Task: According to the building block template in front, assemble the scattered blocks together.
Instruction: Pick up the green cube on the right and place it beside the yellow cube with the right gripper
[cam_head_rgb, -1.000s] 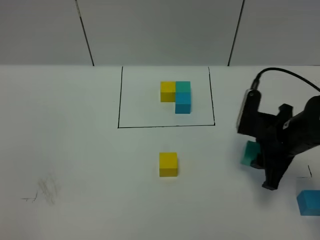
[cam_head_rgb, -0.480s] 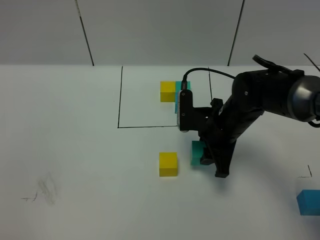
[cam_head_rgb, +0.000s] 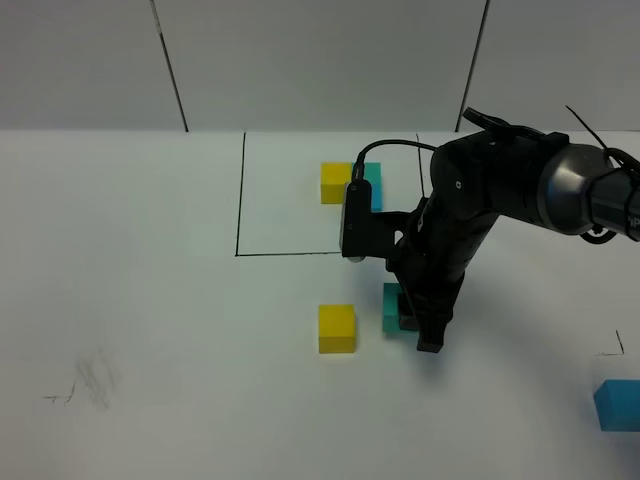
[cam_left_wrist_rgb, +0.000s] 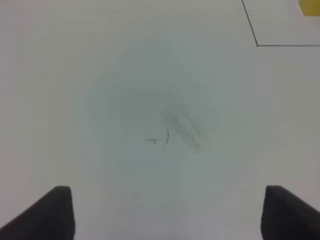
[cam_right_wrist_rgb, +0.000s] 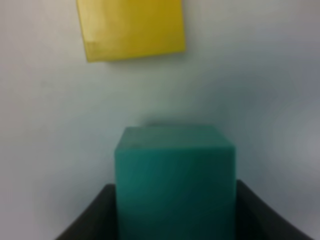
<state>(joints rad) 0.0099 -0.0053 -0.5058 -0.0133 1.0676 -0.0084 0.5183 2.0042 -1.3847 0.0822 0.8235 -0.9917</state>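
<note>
The template (cam_head_rgb: 337, 183) lies inside the black drawn rectangle (cam_head_rgb: 240, 200) at the back middle. Its yellow cube and part of its teal-green cube (cam_head_rgb: 374, 178) show; my right arm hides part of its sky-blue cube. The loose yellow cube (cam_head_rgb: 337, 328) sits in front of the rectangle. My right gripper (cam_head_rgb: 412, 320) is shut on the loose teal-green cube (cam_head_rgb: 393, 308) (cam_right_wrist_rgb: 175, 180), low over the table just right of the yellow cube (cam_right_wrist_rgb: 131, 27), with a small gap between them. The loose sky-blue cube (cam_head_rgb: 617, 404) lies at the far right edge. My left gripper (cam_left_wrist_rgb: 170, 215) is open and empty.
Faint pencil scribbles (cam_head_rgb: 90, 385) (cam_left_wrist_rgb: 175, 132) mark the white table at the front left. A corner of the black outline (cam_left_wrist_rgb: 256, 45) shows in the left wrist view. A grey panelled wall (cam_head_rgb: 320, 60) stands behind the table.
My right arm has swung left from the right side, carrying the teal-green cube to just right of the loose yellow cube. The other cubes have not moved.
</note>
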